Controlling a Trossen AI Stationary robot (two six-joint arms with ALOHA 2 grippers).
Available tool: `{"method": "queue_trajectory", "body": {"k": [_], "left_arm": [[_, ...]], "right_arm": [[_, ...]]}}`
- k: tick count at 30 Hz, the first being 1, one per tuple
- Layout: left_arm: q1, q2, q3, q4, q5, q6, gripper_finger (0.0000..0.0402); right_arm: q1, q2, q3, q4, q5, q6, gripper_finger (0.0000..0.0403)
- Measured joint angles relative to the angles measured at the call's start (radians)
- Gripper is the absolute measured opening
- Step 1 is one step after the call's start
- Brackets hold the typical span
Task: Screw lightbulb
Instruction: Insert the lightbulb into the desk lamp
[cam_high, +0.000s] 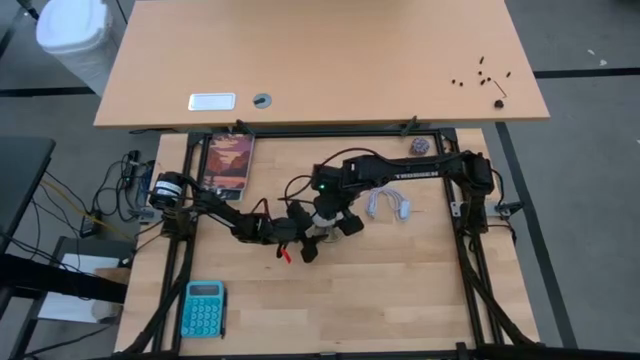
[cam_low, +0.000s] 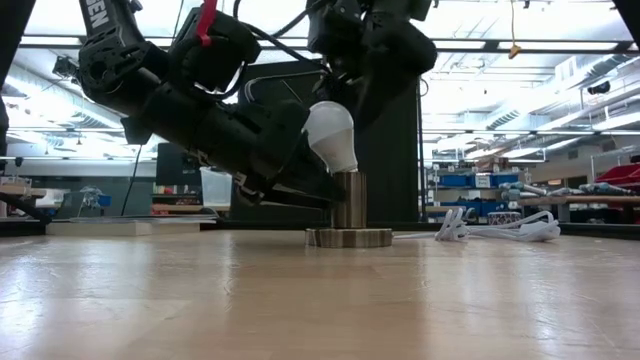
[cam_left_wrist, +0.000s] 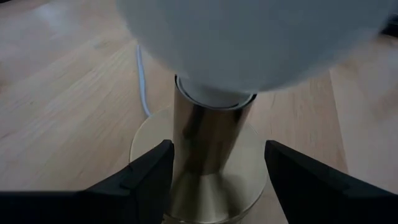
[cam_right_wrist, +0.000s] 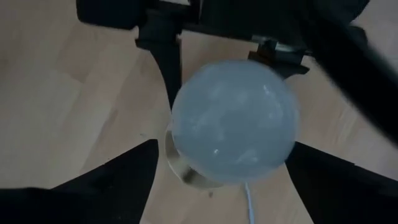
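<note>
The white lightbulb (cam_low: 330, 135) sits in the top of a brass socket (cam_low: 348, 200) and leans a little to one side. The socket stands on its round disc base (cam_low: 350, 238) in the middle of the table. My left gripper (cam_left_wrist: 217, 155) reaches in from the table's left and is shut on the socket's column below the bulb. My right gripper (cam_right_wrist: 225, 148) hangs above the lightbulb (cam_right_wrist: 233, 121), pointing down. It is open, with one finger on each side of the bulb's globe and clear of it. My left gripper holds the socket's upright brass column (cam_left_wrist: 181, 163), high up just below the bulb, between its two fingers. The fingers come from the table's left, slanting slightly down, and lie across the column. The socket stands upright with its disc flat on the table.
The socket's white cord (cam_high: 390, 205) lies coiled to the right of the grippers. A teal calculator (cam_high: 204, 308) lies at the near left and a picture card (cam_high: 228, 162) at the far left. A small purplish ball (cam_high: 418, 146) rests at the far edge.
</note>
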Motion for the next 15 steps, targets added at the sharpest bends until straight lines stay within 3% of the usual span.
{"method": "queue_trajectory", "body": {"k": [7,15], "left_arm": [[0.000,-0.033,0.000,-0.031,0.016,-0.026,0.0255],[-0.001,-0.167,0.000,-0.257,0.015,0.027,0.0255]], "right_arm": [[-0.019,-0.028,0.000,-0.053,-0.003,0.078,0.0353],[-0.035,-0.064,0.000,-0.066,-0.021,0.110,0.0339]]}}
